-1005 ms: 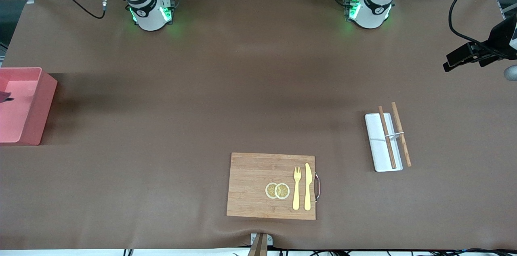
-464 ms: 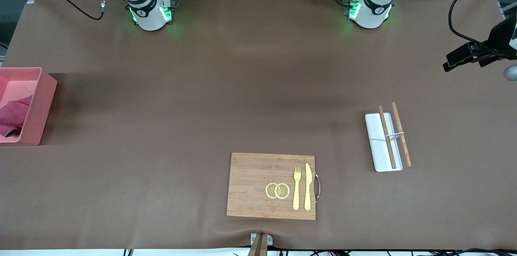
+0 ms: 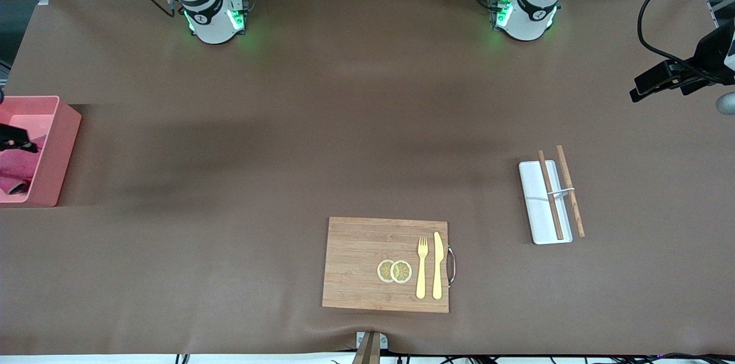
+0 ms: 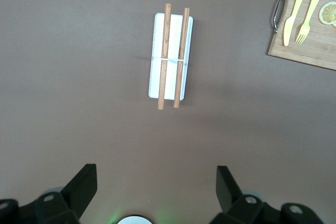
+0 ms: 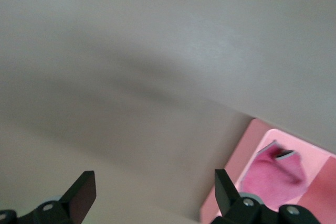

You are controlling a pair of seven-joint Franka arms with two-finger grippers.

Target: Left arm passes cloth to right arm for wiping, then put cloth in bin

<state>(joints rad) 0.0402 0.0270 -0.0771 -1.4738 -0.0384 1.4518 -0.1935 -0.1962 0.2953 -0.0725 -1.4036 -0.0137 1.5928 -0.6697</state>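
Two wooden sticks (image 4: 173, 56) across white tray (image 4: 170, 56), left end effector (image 4: 156, 190) spread wide above.

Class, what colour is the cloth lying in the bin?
Magenta-red; the cloth shows best in the right wrist view, inside the pale pink bin.

cloth (image 3: 12, 171): now lying in bin (image 3: 57, 146), wasn't there 1 s ago
right gripper (image 3: 11, 140): back over bin's edge, fingers apart, empty; out of front view 0.5 s ago
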